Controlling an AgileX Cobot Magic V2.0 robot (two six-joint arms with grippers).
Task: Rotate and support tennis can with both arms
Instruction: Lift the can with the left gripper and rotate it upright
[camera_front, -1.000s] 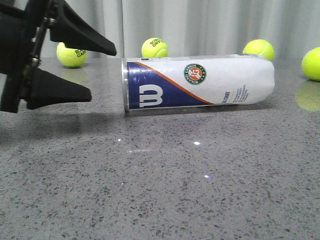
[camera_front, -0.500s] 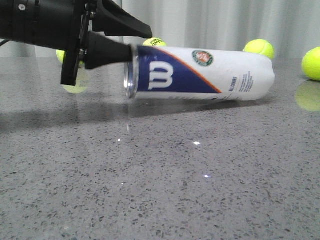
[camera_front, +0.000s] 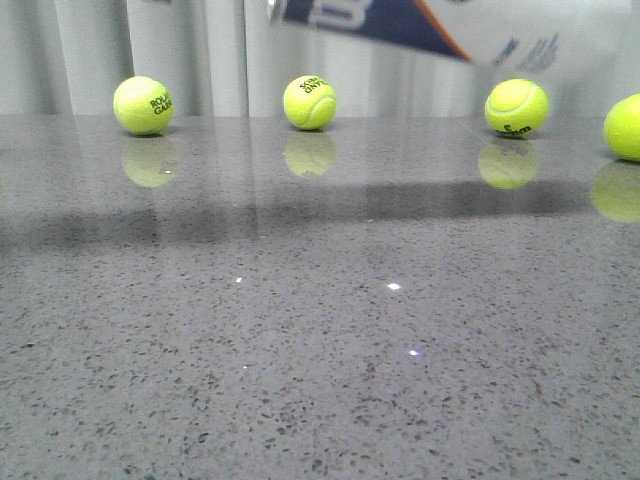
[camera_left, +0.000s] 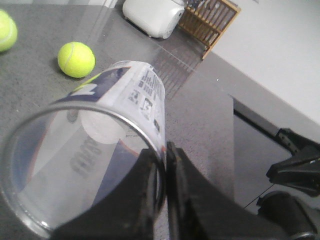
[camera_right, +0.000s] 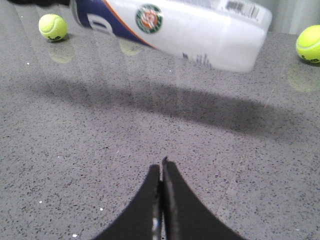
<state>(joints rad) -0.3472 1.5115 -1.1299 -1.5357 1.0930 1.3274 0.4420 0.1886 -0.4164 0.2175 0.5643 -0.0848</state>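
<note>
Grey speckled stone is showing bare across the middle of the polished desk (camera_front: 320, 380), where a second ago the long white plastic tennis can (camera_front: 450, 25) with its navy section and orange stripe was lying on its side. It is now hanging in the air at the top edge of the front view, tilted, well clear of the surface and casting a long shadow beneath. That lift is putting the rotation under way, in my judgement, with the support from the second arm not yet given.

On the left, the black wedge-fingered left claw (camera_left: 166, 160) is pinching the wall of the can's open mouth at the metal rim, one finger inside and one outside. The clear plastic is showing the label through from within.

Four fuzzy yellow tennis balls (camera_front: 143, 105) are sitting along the back of the desk, mirrored in its gloss.

On the right, the right claw (camera_right: 161, 167) is hovering low over the desk with its pointed fingers pressed together, holding nothing, well apart from the can's closed white end above it.
</note>
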